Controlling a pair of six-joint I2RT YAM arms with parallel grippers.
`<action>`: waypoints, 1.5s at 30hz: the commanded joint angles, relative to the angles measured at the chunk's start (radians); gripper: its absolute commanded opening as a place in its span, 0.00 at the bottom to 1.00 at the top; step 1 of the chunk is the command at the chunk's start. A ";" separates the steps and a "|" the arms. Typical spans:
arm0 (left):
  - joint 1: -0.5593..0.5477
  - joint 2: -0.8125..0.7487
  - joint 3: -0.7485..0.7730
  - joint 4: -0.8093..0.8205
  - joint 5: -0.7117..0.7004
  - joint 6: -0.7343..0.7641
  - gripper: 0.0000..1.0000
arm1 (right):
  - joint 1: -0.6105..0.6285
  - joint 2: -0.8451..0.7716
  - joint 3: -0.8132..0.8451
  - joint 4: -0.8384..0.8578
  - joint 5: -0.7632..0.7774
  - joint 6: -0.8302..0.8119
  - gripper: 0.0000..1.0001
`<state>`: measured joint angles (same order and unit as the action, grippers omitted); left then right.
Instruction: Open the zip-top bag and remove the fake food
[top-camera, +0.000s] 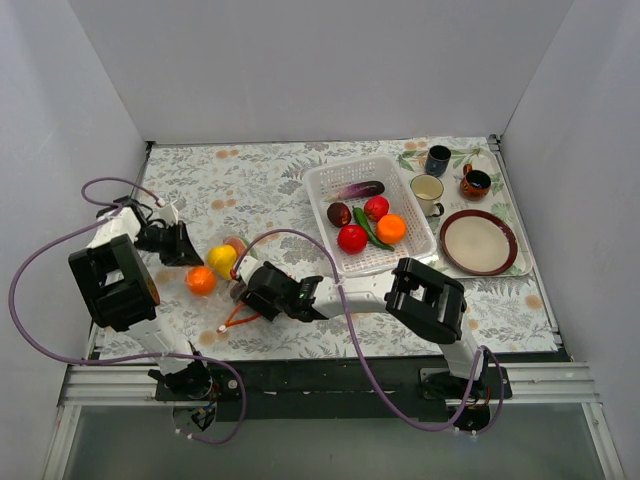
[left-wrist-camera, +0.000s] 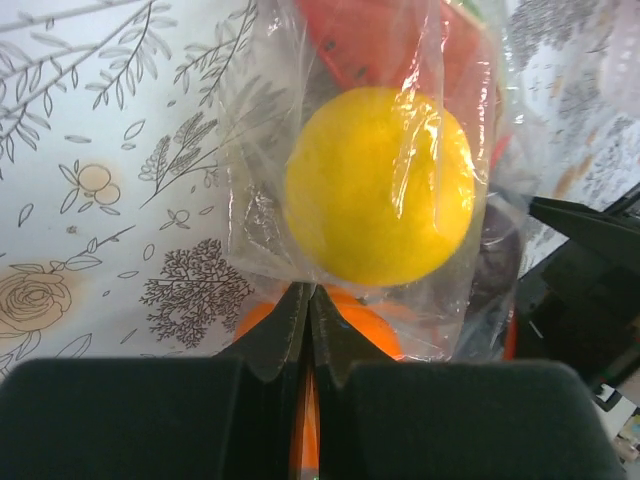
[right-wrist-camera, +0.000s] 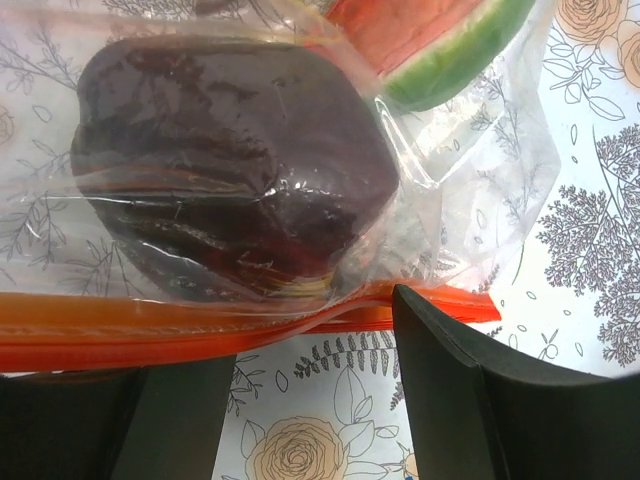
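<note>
The table had a flowered cloth (top-camera: 260, 180) and white walls around it. On its left part lay the zip-top bag (top-camera: 232, 265), between my two grippers. My left gripper (left-wrist-camera: 305, 300) was pressed together on the clear plastic, just under a yellow ball (left-wrist-camera: 378, 185) inside. My right gripper (right-wrist-camera: 305, 345) stood apart, with the red-orange zip strip (right-wrist-camera: 200, 325) crossing its gap. Other fake food (top-camera: 352, 238) sat in the white basket (top-camera: 318, 182).

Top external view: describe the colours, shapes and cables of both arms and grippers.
Left arm and right arm: white links, blocky black joint housings, a purple cable looping along each. Left gripper and right gripper: black, with tapering fingers.
</note>
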<state>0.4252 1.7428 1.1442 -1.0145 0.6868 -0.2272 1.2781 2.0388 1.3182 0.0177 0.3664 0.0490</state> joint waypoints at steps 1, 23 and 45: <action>-0.003 -0.078 0.115 -0.128 0.121 0.020 0.00 | -0.003 -0.065 -0.023 0.021 0.020 0.011 0.68; -0.028 -0.150 0.032 0.011 -0.041 -0.058 0.00 | -0.002 -0.183 -0.145 0.117 -0.170 0.060 0.70; -0.032 -0.154 -0.195 0.310 -0.329 -0.106 0.00 | 0.003 -0.290 -0.221 0.142 -0.204 0.115 0.01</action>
<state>0.3969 1.6409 0.9573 -0.7403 0.3950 -0.3370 1.2778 1.7664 1.0882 0.0895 0.1997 0.1585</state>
